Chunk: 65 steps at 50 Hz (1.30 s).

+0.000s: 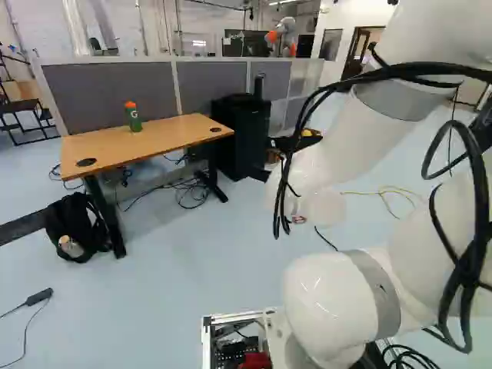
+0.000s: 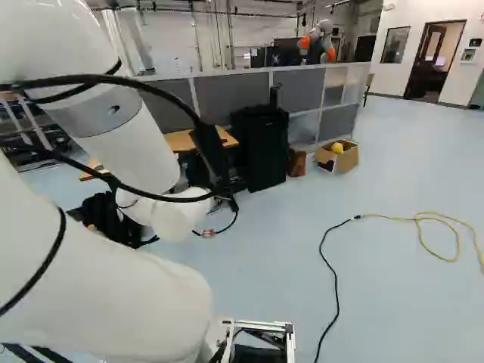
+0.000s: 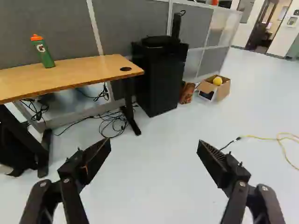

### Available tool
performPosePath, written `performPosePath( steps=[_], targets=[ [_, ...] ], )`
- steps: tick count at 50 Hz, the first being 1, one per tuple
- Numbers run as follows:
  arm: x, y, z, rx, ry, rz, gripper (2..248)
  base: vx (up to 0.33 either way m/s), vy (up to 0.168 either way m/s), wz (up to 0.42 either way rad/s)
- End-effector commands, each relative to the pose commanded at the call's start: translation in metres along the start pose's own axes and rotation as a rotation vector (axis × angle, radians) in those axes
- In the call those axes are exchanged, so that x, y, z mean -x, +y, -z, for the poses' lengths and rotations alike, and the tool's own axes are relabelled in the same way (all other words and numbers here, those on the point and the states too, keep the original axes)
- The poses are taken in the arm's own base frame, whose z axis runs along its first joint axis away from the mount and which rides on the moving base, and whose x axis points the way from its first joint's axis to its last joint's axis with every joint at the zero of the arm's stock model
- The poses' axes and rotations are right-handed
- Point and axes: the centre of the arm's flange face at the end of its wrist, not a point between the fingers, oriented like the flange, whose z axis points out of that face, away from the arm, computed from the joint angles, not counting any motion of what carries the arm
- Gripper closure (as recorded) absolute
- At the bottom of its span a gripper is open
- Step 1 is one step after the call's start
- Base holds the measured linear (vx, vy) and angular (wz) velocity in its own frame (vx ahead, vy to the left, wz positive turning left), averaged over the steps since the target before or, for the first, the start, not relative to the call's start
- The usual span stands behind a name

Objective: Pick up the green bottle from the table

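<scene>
Approaching the bench seemed the step in hand: the green bottle stood upright on it, well apart from the spread, empty pincer, which called for driving closer.

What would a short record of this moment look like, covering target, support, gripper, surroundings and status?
target: green bottle with orange cap, upright
support: table, near the edge facing the grey partition
end effector: gripper open, holding nothing
surroundings: black cabinet beside the table; black bag by a table leg
status: bottle not yet picked up
</scene>
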Motion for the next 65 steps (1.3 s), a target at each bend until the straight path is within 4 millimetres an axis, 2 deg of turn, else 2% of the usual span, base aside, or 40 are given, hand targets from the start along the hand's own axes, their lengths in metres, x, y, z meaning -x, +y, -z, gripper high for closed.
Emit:
performPosePath(
  steps=[33, 65],
  targets=[
    [0.0, 0.0, 0.0, 0.0, 0.0, 0.0, 3, 0.006, 0.0, -0.001],
    [0.0, 0.0, 0.0, 0.0, 0.0, 0.0, 3, 0.147, 0.008, 0.015]
  ],
)
